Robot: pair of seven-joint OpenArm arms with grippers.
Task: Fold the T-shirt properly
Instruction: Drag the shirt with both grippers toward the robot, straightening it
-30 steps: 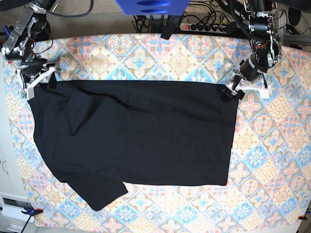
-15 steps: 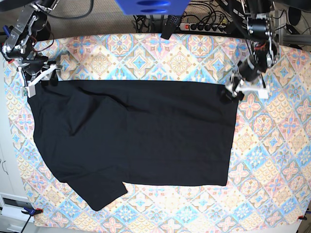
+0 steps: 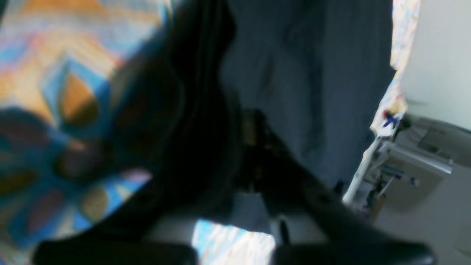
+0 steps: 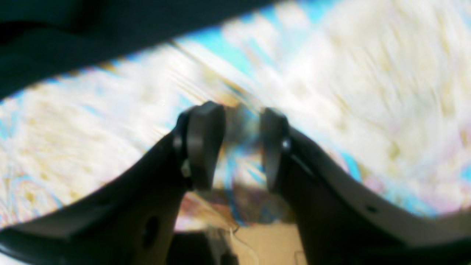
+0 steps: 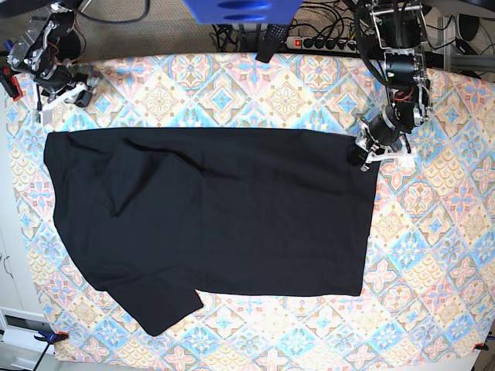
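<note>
The black T-shirt (image 5: 216, 216) lies spread flat on the patterned tablecloth, with one sleeve at the lower left. My right gripper (image 5: 77, 97) is off the shirt, above its top left corner. In the right wrist view this gripper (image 4: 237, 147) is a little open with only blurred tablecloth between the fingers, and the shirt (image 4: 110, 22) is a dark band at the top. My left gripper (image 5: 365, 152) sits at the shirt's top right corner. The left wrist view is blurred: dark fingers (image 3: 184, 110) over the dark fabric (image 3: 312, 73), grip unclear.
The patterned tablecloth (image 5: 433, 255) covers the table to its edges. A power strip (image 5: 325, 42) and cables lie behind the far edge. A blue object (image 5: 240, 9) hangs at the top centre. Clamps sit at the front corners.
My right gripper has moved away from the shirt's top left corner; that corner now lies flat. My left arm has turned but stays at the top right corner.
</note>
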